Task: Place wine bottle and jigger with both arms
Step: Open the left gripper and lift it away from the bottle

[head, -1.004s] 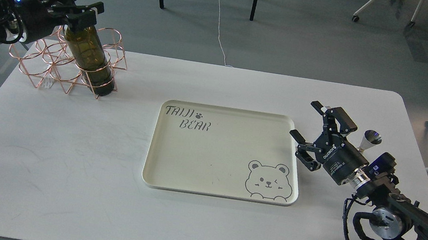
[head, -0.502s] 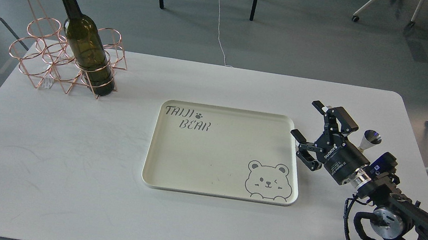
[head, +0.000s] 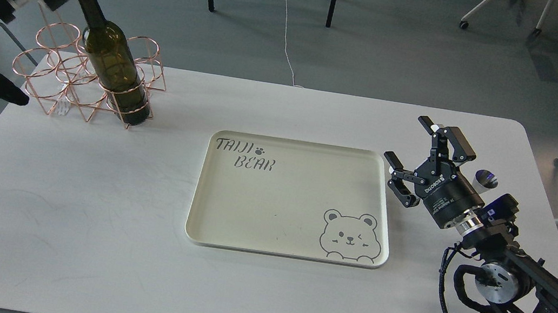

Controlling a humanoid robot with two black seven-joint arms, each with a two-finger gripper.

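Copper rack (head: 58,73) holds wine bottle (head: 113,70) (upright).

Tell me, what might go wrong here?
The tall dark green glass wine bottle leans inside a thin copper wire rack; a careless lift might drag the rack along. The open right gripper sits in front of the small shiny steel jigger, so the arm might knock it over.

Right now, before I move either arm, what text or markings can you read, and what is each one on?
"TAIJI BEAR", with a paw print beside it: on the cream tray, top left; a winking bear drawing sits at its lower right.
White lettering on the right gripper body: too small to read.
The wine bottle: no label visible.
The jigger: no markings visible.
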